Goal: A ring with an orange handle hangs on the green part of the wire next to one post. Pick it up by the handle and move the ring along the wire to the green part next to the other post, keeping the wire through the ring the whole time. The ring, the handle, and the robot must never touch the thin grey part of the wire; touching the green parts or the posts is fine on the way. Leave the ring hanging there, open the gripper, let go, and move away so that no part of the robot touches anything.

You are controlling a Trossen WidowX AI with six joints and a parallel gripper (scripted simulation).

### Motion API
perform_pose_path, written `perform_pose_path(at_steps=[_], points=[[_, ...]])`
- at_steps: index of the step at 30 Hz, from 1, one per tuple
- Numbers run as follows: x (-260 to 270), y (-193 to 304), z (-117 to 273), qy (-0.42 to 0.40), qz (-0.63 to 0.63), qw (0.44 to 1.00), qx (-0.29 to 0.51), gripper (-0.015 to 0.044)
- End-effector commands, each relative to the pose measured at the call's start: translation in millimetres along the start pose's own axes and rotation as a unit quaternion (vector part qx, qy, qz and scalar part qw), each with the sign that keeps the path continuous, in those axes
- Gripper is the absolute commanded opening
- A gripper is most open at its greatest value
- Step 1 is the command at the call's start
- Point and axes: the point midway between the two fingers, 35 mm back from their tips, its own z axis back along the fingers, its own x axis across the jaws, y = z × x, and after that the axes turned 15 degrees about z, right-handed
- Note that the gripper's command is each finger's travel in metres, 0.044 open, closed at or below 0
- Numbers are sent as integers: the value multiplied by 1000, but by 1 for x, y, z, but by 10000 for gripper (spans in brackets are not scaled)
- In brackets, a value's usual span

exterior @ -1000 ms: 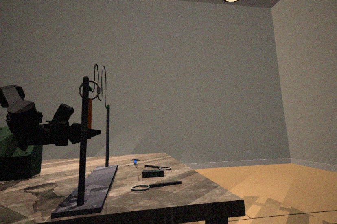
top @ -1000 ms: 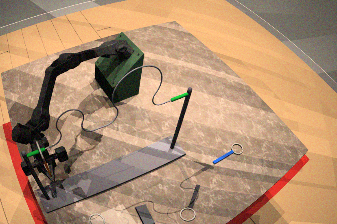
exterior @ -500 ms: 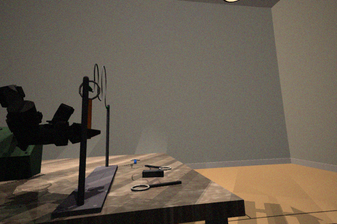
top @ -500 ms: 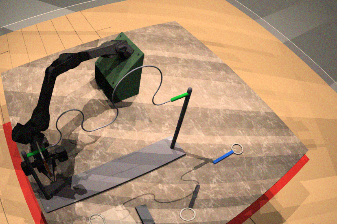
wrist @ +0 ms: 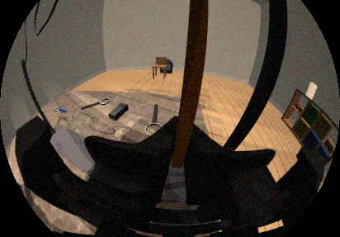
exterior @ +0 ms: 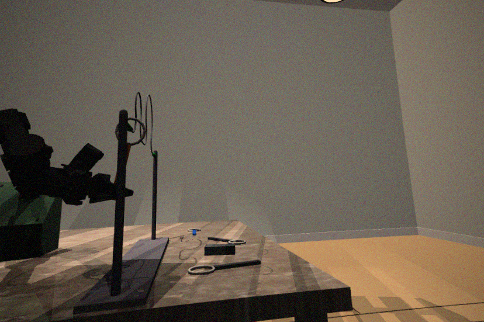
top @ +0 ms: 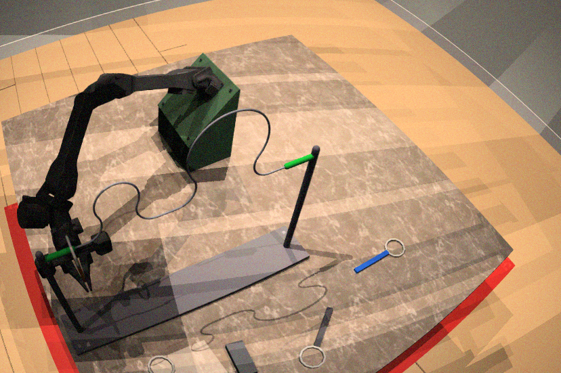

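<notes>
The ring (top: 72, 249) (exterior: 145, 130) encircles the green part (top: 56, 255) beside the near post (top: 66, 302) (exterior: 119, 208) (wrist: 277, 43), close to that part's inner end. Whether ring and wire touch, I cannot tell. My gripper (top: 89, 290) (wrist: 180, 120) is shut on the orange handle (exterior: 128, 152) (wrist: 198, 43), below the ring. The handle leans in the exterior view, where the near post partly hides the fingers. The grey wire (top: 244, 110) (exterior: 151, 114) curves to the other green part (top: 299, 161) (exterior: 154, 153) at the far post (top: 300, 205) (exterior: 154, 197) (wrist: 35, 92).
The posts stand on a grey base (top: 217, 273) (exterior: 142, 249). A blue-handled ring tool (top: 371, 261), two dark-handled ring tools (exterior: 236, 265) (exterior: 218, 239) and a dark block (top: 241, 356) (exterior: 220, 249) (wrist: 118, 111) lie on the table. The green robot mount (top: 213, 133) stands behind the wire.
</notes>
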Motion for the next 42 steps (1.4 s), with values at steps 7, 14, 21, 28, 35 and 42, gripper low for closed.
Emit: perform_pose_path(at_steps=[7, 14, 21, 28, 35, 42], points=[[7, -9, 26, -22, 2, 996, 84, -150], [15, -15, 43, -42, -6, 988, 147, -150], [27, -19, 45, -53, -25, 987, 153, -150], [41, -23, 44, -65, -58, 985, 149, -150], [59, -30, 45, -84, -108, 980, 142, -150], [79, -41, 46, -107, -175, 970, 132, -150]])
